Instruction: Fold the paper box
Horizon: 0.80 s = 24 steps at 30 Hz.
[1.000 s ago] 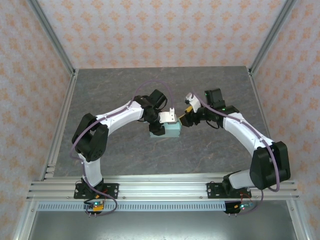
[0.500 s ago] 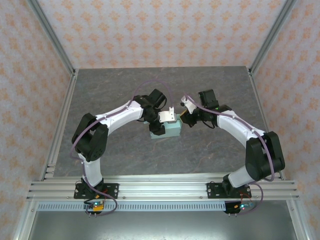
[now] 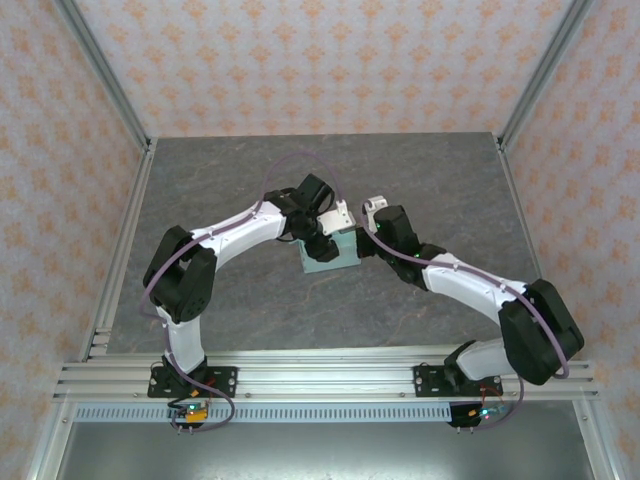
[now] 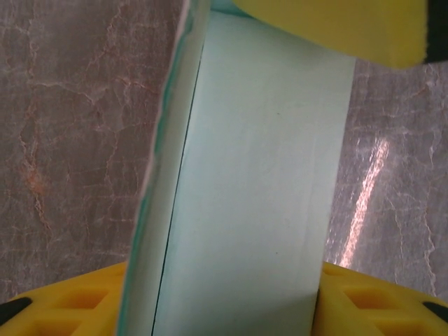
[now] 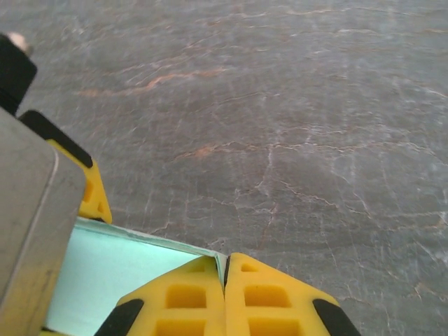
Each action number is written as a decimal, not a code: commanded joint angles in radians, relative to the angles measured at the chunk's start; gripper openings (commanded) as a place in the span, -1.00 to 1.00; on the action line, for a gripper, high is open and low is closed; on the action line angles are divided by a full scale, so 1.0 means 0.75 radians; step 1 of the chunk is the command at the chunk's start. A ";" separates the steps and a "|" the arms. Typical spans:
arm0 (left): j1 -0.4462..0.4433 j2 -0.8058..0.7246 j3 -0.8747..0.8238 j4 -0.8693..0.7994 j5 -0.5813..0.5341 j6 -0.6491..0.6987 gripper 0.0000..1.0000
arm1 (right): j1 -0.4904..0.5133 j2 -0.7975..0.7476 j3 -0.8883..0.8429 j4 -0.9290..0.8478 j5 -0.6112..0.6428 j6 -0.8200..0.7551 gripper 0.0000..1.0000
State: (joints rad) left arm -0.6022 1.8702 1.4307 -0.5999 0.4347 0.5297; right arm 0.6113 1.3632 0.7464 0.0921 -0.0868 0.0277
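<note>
While the left gripper (image 3: 328,240) has its jaws clamped across the paper box (image 3: 337,258), the whole thing sits roughly mid-table (image 3: 230,190), a bit toward the far side, with both arms bent in toward it. From the left wrist cam the box (image 4: 259,175) runs straight up the middle of the shot, mint green and standing on edge. One yellow pad (image 4: 56,301) presses against it on each side at the bottom, so that's a proper grasp. There's another yellow pad (image 4: 336,28) up at the box's far end.

The right gripper (image 5: 225,280) is fully closed, its two yellow fingers pressed flat together. The box (image 5: 105,280) lies just left of its tips, with the card's edge reaching right up to the seam. I honestly can't tell if any card is pinched in there. From above, the right gripper (image 3: 360,240) sits tight against the box's right side.
</note>
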 commanded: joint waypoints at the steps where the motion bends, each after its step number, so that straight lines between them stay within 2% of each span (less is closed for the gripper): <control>1: 0.013 -0.023 -0.016 0.142 -0.085 -0.094 0.08 | 0.046 -0.033 0.046 -0.050 0.182 0.196 -0.93; 5: 0.002 -0.010 -0.012 0.152 -0.095 -0.108 0.08 | 0.054 -0.007 0.117 -0.100 0.210 0.309 -0.93; 9: -0.001 0.013 0.002 0.145 -0.124 -0.103 0.08 | 0.064 0.021 0.087 -0.063 0.225 0.331 -0.92; 18: 0.005 0.030 0.039 0.122 -0.144 -0.072 0.09 | 0.064 0.049 -0.009 -0.016 0.218 0.185 -0.91; 24: 0.019 0.024 0.035 0.143 -0.136 -0.066 0.09 | 0.064 0.072 -0.046 0.035 0.229 0.178 -0.91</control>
State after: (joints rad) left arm -0.6147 1.8858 1.4319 -0.5335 0.3885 0.4980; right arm 0.6502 1.4017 0.7460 0.1295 0.0753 0.1677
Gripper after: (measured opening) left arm 0.548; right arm 0.055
